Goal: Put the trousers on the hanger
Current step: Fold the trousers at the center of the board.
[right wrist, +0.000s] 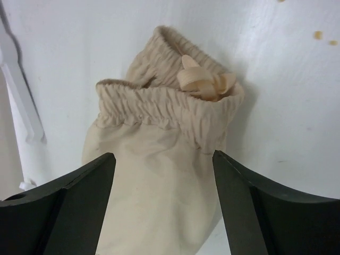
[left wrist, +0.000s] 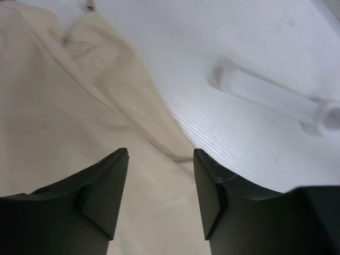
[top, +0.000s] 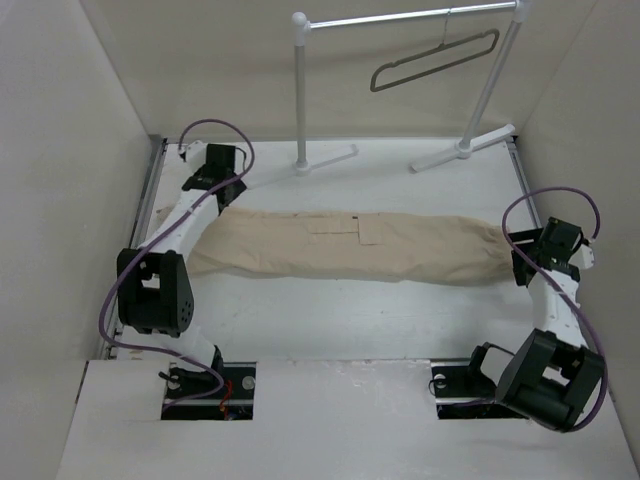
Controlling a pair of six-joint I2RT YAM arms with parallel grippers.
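The beige trousers (top: 350,247) lie folded lengthwise across the table from left to right. The thin grey hanger (top: 435,60) hangs by its hook on the white rack's top bar at the back. My left gripper (top: 222,188) is open above the trousers' left end; in the left wrist view (left wrist: 161,159) beige cloth (left wrist: 64,117) lies under and between the fingers. My right gripper (top: 522,262) is open over the right end; in the right wrist view (right wrist: 163,162) the elastic cuffs and drawstring (right wrist: 170,101) lie just ahead of the fingers.
The white tubular garment rack (top: 301,90) stands at the back, its feet (top: 465,148) resting on the table behind the trousers. One foot shows in the left wrist view (left wrist: 271,95). White walls close in the left, right and back sides.
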